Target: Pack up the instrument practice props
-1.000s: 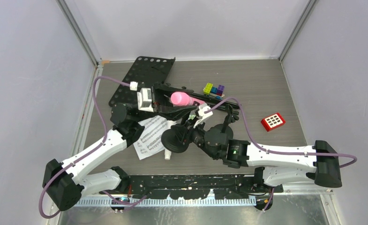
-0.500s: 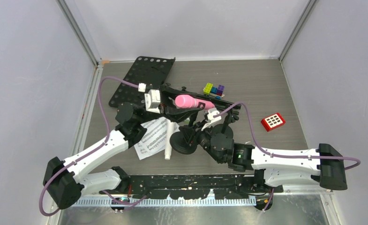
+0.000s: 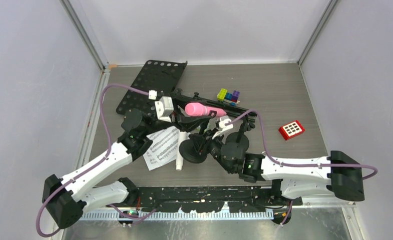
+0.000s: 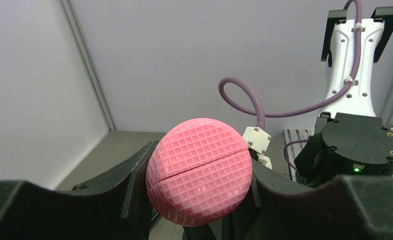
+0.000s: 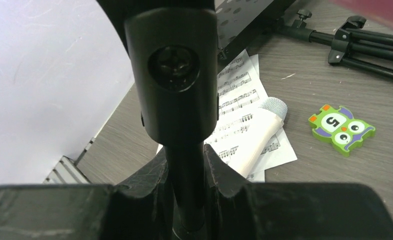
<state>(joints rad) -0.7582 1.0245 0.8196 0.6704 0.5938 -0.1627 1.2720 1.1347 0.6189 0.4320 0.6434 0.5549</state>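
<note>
— What's on the grey worktop (image 3: 284, 95)?
— A white microphone (image 5: 257, 137) lying on the music sheets (image 5: 234, 97). The left fingers (image 4: 135, 177) grasp the pink microphone (image 4: 199, 170); the right fingers (image 5: 224, 174) clench the stem of a black stand (image 5: 174, 65).

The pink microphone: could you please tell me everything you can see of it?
The pink microphone looks like plastic: a rounded head moulded with a grid pattern and a seam across it, on a slimmer handle. In the top view it lies roughly level, head left, handle right. The left gripper clamps its handle between black fingers.
</note>
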